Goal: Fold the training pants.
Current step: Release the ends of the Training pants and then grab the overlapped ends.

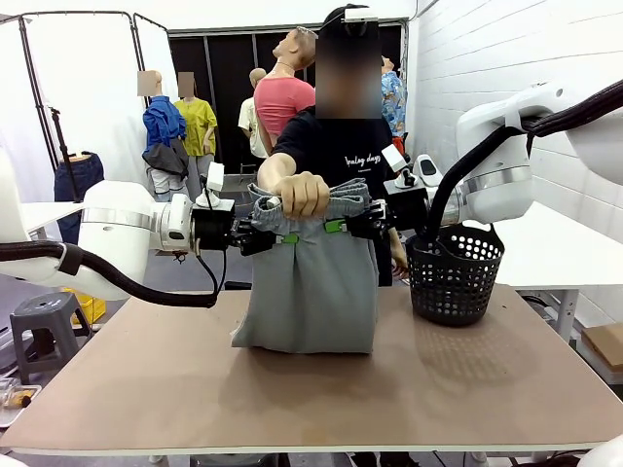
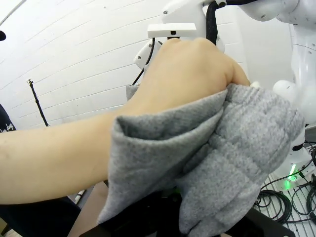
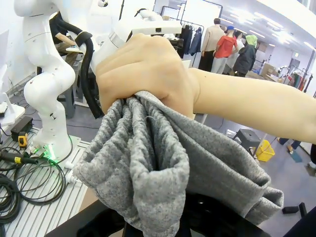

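Note:
The light grey training pants (image 1: 310, 287) hang upright above the table, their lower end resting on the tabletop. My left gripper (image 1: 284, 237) is shut on the waistband's left side and my right gripper (image 1: 339, 226) is shut on its right side. Between them the person's hand (image 1: 302, 194) clutches the bunched waistband from above. In the left wrist view the grey waistband (image 2: 222, 163) drapes over my hidden fingers, with the person's fist (image 2: 192, 74) just behind. The right wrist view has the same gathered cloth (image 3: 148, 168) and fist (image 3: 143, 74).
A black perforated basket (image 1: 455, 273) stands on the table (image 1: 311, 389) just right of the pants, under my right arm. A grey stool (image 1: 44, 326) sits on the floor at the left. Bare tabletop lies in front of the pants.

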